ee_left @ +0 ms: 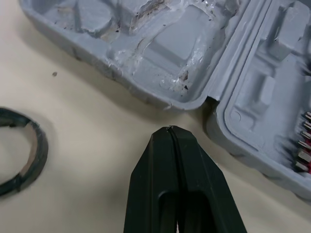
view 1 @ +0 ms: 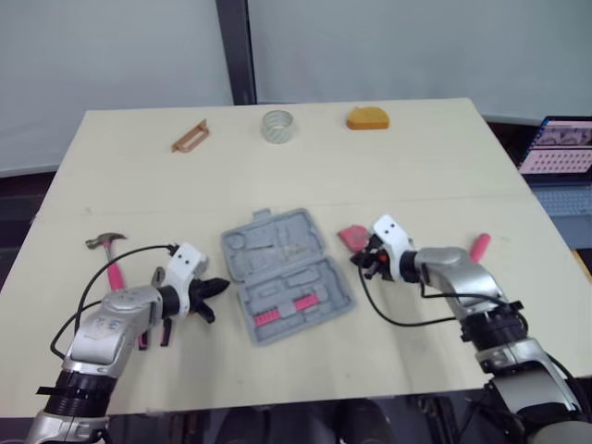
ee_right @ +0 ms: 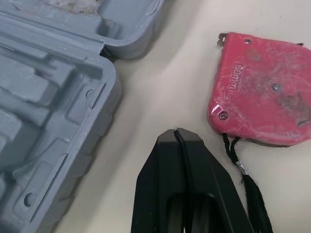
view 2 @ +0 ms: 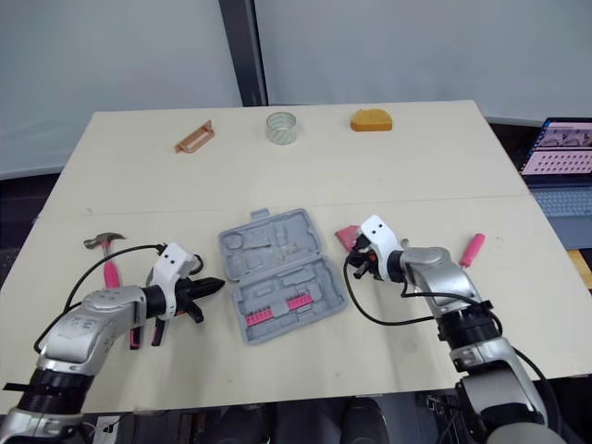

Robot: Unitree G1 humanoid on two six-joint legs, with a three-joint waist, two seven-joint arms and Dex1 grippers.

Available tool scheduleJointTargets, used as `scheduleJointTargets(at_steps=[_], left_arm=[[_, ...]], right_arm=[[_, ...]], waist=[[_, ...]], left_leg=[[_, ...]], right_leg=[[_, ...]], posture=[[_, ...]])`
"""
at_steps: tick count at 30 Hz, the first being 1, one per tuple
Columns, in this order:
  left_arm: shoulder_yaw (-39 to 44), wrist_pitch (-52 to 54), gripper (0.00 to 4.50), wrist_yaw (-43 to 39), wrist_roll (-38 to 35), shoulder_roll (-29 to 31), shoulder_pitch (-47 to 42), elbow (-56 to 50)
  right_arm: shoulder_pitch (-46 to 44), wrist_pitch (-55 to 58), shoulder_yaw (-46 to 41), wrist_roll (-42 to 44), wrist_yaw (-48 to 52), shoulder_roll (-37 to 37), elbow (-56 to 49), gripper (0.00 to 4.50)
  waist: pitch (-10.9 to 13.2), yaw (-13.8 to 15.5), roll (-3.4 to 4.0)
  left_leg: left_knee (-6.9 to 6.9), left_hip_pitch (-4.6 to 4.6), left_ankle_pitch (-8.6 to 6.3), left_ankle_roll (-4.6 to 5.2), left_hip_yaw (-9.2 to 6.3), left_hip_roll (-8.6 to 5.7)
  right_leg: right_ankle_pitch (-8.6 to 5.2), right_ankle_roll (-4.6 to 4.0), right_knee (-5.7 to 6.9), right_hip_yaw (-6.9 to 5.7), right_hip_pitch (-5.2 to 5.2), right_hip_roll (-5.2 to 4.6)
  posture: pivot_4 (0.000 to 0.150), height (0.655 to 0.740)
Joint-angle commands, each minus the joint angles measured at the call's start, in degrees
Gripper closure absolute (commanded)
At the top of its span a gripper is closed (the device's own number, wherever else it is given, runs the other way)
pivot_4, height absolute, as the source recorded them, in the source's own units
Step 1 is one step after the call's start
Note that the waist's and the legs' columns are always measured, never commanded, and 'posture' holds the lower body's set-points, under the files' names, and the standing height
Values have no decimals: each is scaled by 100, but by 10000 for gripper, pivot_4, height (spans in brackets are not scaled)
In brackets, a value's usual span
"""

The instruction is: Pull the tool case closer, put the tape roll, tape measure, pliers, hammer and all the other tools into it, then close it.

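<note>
Grey plastic tool case (view 1: 287, 275) is laid open at the table's (view 1: 416, 166) near middle, flanked by both grippers. The red tape measure (view 1: 352, 236) is seen just beyond the right gripper (view 1: 363, 262), which is judged the nearer. Both it and the left gripper (view 1: 220, 288) are pressed together, empty.

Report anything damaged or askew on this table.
The open case lies skewed on the table, and its lid tray looks chipped and smeared. The tape measure has a scuffed, grimy red shell. Nothing is spilled.
</note>
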Motion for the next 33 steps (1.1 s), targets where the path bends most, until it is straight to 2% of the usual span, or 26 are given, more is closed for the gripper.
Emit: scheduleJointTargets(at_steps=[1,15,33], left_arm=[[-32,-155,45000,-118,103,-8,-29,105],[-247,-273,45000,-237,335,-171,-102,224],[-460,-678,45000,-538,610,-487,-446,779]], right_arm=[[-144,-199,-60,-81,104,59,71,44690],[-563,-561,17,-312,222,578,696,44690],[-822,-823,114,-562,441,1039,1053,44690]], waist=[[0,-17,0],[0,-121,0],[0,-108,0]], left_leg=[[-2,0,0,0,2,0],[-2,-6,1,-2,20,3],[7,-3,1,-3,20,2]], right_leg=[[0,0,0,0,-2,0],[0,0,57,1,-52,-6],[0,0,77,1,-52,-10]], posture=[[1500,7400],[1500,7400],[1500,7400]])
